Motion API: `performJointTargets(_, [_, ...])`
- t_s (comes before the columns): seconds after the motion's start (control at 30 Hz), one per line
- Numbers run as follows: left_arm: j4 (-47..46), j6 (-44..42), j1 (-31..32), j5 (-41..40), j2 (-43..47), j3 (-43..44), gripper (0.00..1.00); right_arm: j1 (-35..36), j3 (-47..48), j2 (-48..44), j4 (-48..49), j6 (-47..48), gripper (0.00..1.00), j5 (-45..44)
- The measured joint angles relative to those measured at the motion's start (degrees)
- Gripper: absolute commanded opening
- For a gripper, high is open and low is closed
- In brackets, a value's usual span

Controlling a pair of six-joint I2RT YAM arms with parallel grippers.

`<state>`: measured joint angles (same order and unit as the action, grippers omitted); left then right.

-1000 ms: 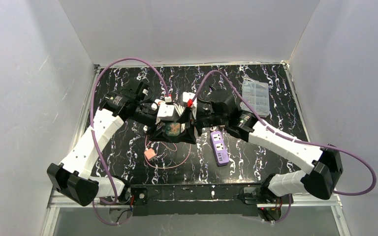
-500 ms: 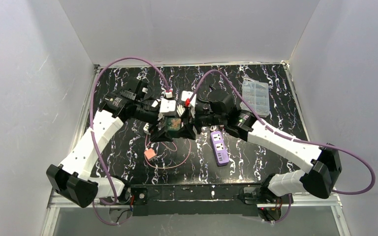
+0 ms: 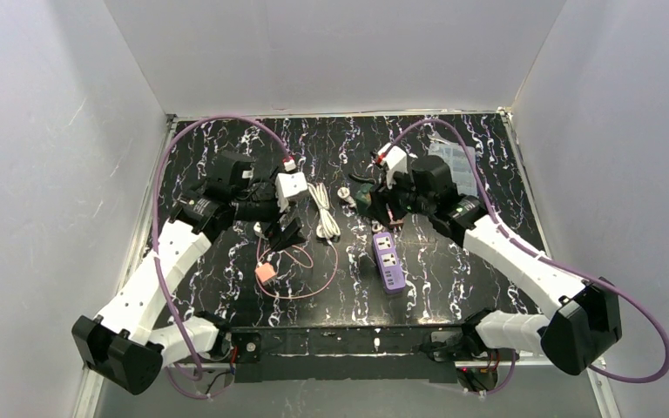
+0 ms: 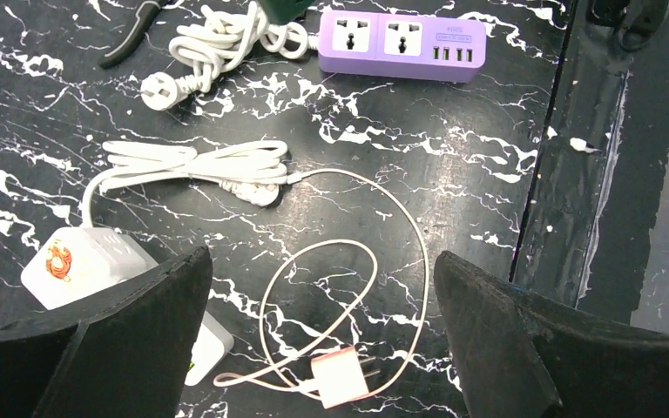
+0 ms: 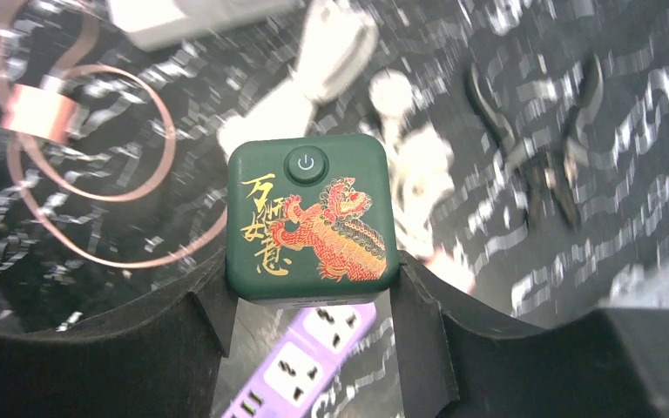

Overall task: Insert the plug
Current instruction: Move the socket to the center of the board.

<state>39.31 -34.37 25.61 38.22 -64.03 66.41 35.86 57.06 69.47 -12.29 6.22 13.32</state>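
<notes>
White walls stand around a black tabletop (image 3: 357, 300) with white streaks. On it lie a purple power strip (image 3: 388, 261), a bundle of white cord (image 3: 322, 213) and a little pink plug (image 3: 265, 272) on a thin looped wire. The right gripper (image 5: 312, 292) has its jaws closed on the sides of the green plug (image 5: 311, 218), a square block with a red and gold lion picture. It holds the plug up near the far end of the power strip. The left gripper (image 4: 320, 261) has its jaws wide apart with nothing in them, and it hangs over the white cord and pink plug. I think the step now is bringing the green plug to the strip. Next, the plug should go over one of the two big sockets, line up with the holes, and get pushed straight down. Its pins are hidden, so I cannot tell which way they face. The strip looks loose, so the left gripper may need to hold it.
</notes>
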Motion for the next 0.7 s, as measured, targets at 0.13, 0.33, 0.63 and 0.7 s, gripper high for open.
performJointTargets(0.13, [-1.14,1.6,0.0,-0.35,-1.36,-0.26,0.98,-0.04,-4.7,-1.57,-5.09,-4.83,0.01,-12.74])
performJointTargets(0.33, [-1.18,1.86,0.0,0.22,-6.34,-0.26,0.98,0.15,-9.79,-6.69,-12.96,-13.25,0.01,-28.63])
performJointTargets(0.63, [-1.18,3.06,0.0,1.46,-7.56,0.09,0.98,0.42,-12.02,-4.79,-20.85,-22.56,0.01,-32.2])
performJointTargets(0.7, [-1.16,3.37,0.0,1.64,-7.45,0.09,0.98,1.22,-12.02,-2.4,-22.91,-24.52,0.01,-31.04])
